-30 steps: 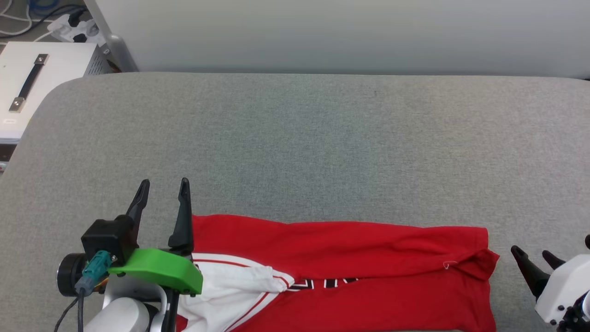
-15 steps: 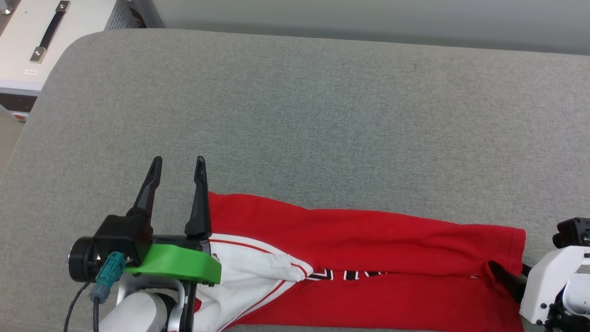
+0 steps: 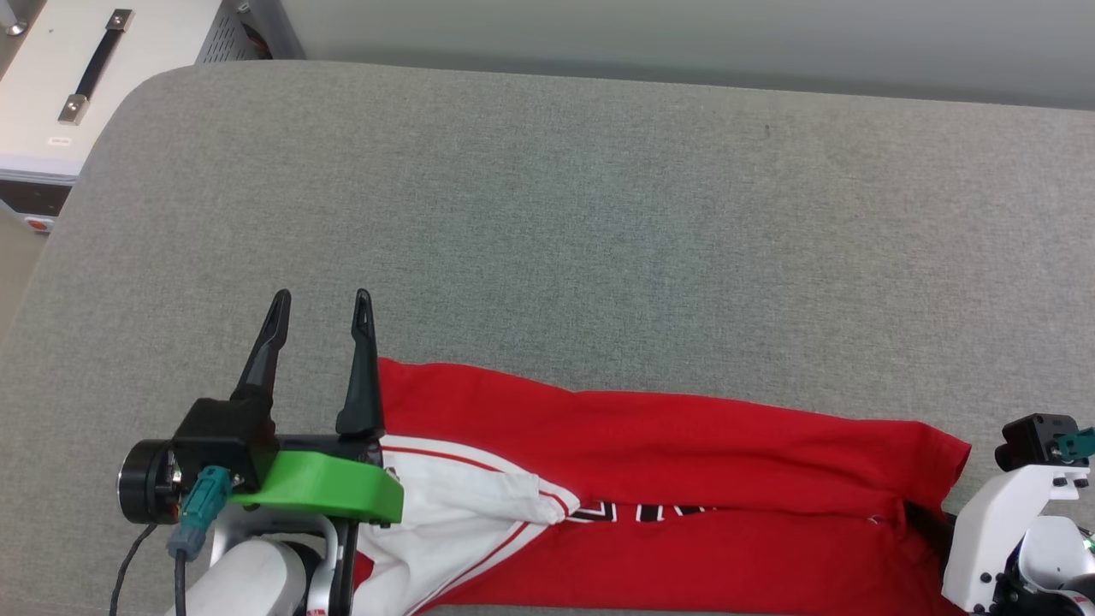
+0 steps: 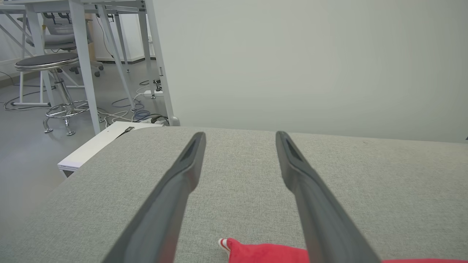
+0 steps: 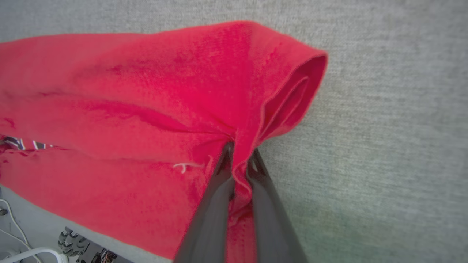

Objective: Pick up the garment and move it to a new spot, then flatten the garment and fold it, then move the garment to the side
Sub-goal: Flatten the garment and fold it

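The garment point(image 3: 650, 479), a red jersey with a white sleeve and part of its black lettering showing, lies folded in a long band along the near edge of the grey table point(image 3: 599, 222). My left gripper point(image 3: 318, 310) is open just left of the garment's far left corner point(image 4: 256, 252), its fingers holding nothing. My right gripper point(image 5: 239, 155) is shut on the garment's right end, where the red cloth point(image 5: 182, 102) bunches between the two dark fingers. In the head view that gripper's fingers point(image 3: 928, 526) sit partly under the cloth.
A white box with a black handle point(image 3: 77, 77) stands off the table's far left corner. A stool point(image 4: 51, 73) and table legs stand on the floor beyond. A pale wall runs behind the table.
The head camera has tilted down. My right gripper, open and apart from the garment a second ago, has moved in and shut on its right end. The left gripper stays open.
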Motion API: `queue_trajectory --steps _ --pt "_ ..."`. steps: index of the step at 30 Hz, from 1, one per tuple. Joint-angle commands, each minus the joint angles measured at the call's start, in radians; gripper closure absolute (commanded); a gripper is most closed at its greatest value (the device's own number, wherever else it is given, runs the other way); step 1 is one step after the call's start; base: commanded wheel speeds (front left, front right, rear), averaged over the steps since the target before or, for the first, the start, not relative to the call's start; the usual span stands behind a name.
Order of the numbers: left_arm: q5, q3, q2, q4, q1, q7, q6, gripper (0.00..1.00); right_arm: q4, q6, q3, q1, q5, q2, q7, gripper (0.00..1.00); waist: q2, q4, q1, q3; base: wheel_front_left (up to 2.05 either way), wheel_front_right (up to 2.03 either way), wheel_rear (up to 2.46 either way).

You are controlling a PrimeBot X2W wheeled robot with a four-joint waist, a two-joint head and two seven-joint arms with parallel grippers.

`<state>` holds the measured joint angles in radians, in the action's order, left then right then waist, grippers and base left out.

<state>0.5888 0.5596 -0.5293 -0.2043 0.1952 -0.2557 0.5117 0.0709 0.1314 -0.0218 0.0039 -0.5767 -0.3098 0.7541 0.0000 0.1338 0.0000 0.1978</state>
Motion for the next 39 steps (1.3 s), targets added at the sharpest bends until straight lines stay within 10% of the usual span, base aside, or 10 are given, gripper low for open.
queue_trajectory --steps 1,27,39 --pt "-0.010 0.001 -0.001 0.003 -0.002 -0.006 0.002 0.00 0.021 -0.001 0.012 0.007 -0.001 0.007 -0.002 1.00 0.0000 -0.001 0.0000 -0.010 0.00 0.00 0.00" --pt "-0.005 -0.007 -0.045 -0.032 -0.060 0.016 0.037 0.00 0.084 -0.001 -0.269 -0.016 -0.025 -0.094 -0.064 1.00 0.0000 -0.075 0.0000 -0.085 0.00 0.00 0.00" --pt "-0.002 -0.003 -0.047 -0.033 -0.058 0.020 0.037 0.00 0.008 -0.001 -0.272 -0.029 -0.369 0.070 0.073 1.00 0.0000 -0.058 0.0000 -0.103 0.00 0.00 0.00"
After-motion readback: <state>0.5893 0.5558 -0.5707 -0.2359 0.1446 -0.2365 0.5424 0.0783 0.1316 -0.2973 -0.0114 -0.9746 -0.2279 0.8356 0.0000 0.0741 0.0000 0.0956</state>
